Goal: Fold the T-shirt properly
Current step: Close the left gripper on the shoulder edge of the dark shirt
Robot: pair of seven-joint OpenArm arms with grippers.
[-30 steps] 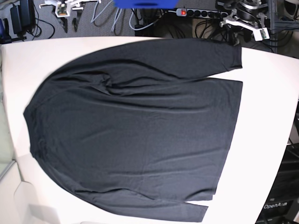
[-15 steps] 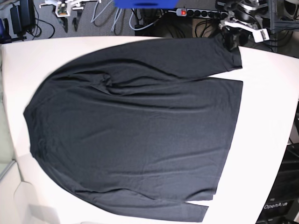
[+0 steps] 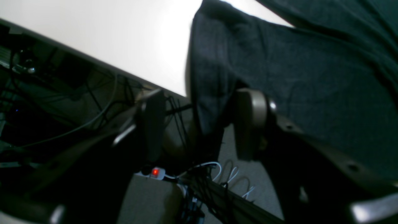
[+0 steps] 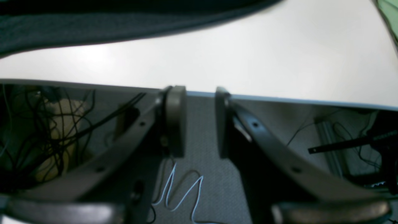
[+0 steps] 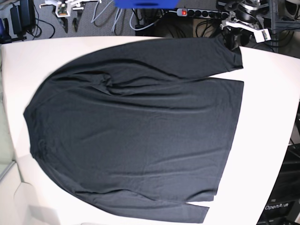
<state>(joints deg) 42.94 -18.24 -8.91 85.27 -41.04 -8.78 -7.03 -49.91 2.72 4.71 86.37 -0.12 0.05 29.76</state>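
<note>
T-shirt [image 5: 136, 126]: spread flat over white table [image 5: 269, 108].
Left gripper [image 3: 199, 124]: jaws wide apart, sleeve cuff [image 3: 211, 81] hanging between them, ungripped.
Right gripper [image 4: 200, 121]: part-open, empty, at table edge.

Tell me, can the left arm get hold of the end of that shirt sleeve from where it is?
Probably yes. The left end effector stands open at the table edge, and the cuff of the T-shirt already hangs between its fingers. Nothing blocks it; closing should catch the fabric.
</note>
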